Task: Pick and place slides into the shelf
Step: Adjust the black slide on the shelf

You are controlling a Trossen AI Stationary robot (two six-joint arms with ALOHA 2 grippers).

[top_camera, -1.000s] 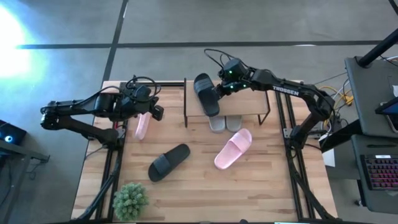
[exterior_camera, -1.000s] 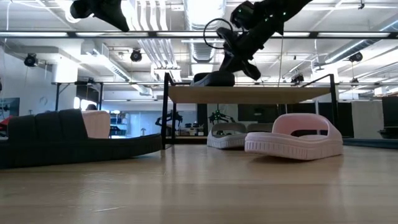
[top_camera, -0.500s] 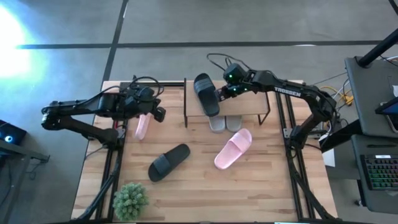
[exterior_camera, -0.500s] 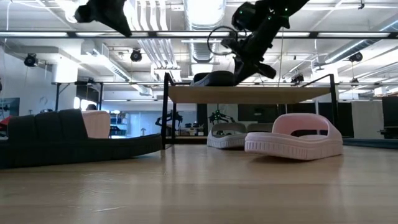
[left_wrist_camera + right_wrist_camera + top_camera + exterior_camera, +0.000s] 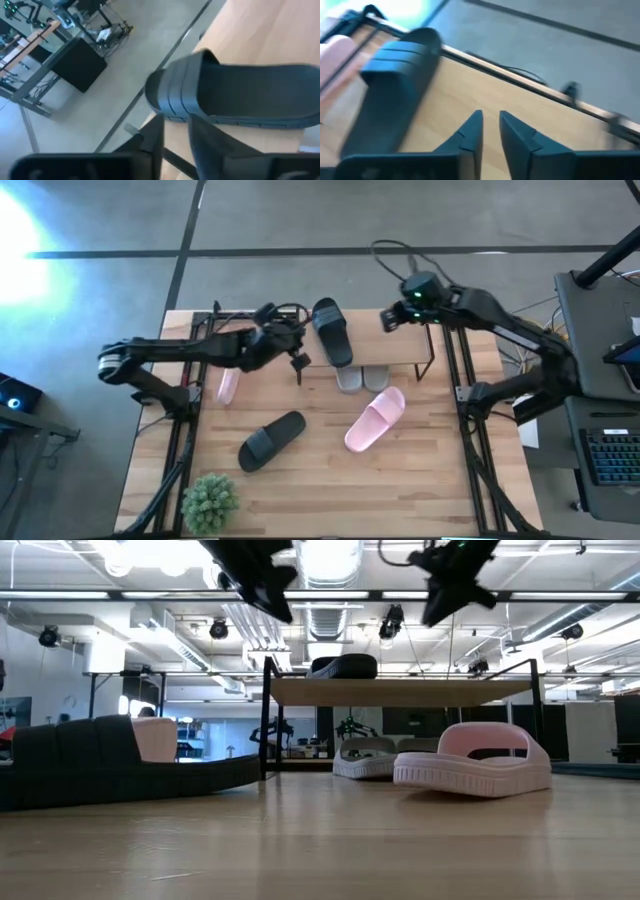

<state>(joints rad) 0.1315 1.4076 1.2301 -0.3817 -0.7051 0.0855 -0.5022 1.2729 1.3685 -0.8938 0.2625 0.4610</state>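
Observation:
One black slide (image 5: 332, 330) lies along the left part of the shelf's (image 5: 395, 352) wooden top; it also shows in the low view (image 5: 345, 666). My left gripper (image 5: 297, 360) hangs above the shelf's left end, just left of that slide (image 5: 235, 95), fingers a narrow gap apart (image 5: 176, 135). My right gripper (image 5: 388, 318) hovers over the shelf's far right part, away from the slide (image 5: 395, 85), also narrowly open (image 5: 491, 120). The grey pair (image 5: 361, 378) sits under the shelf. The second black slide (image 5: 272, 440) and two pink slides (image 5: 375, 418) (image 5: 228, 385) lie on the table.
A small green plant (image 5: 210, 502) stands at the table's near left corner. The table's (image 5: 420, 480) near right part is bare wood. A desk with a keyboard (image 5: 610, 455) stands beyond the table's right edge.
My right gripper has drawn back from the black slide on the shelf top, going up and toward the table's right edge; the slide stays where it lay. My left gripper has travelled right from above the left pink slide to the shelf's left end.

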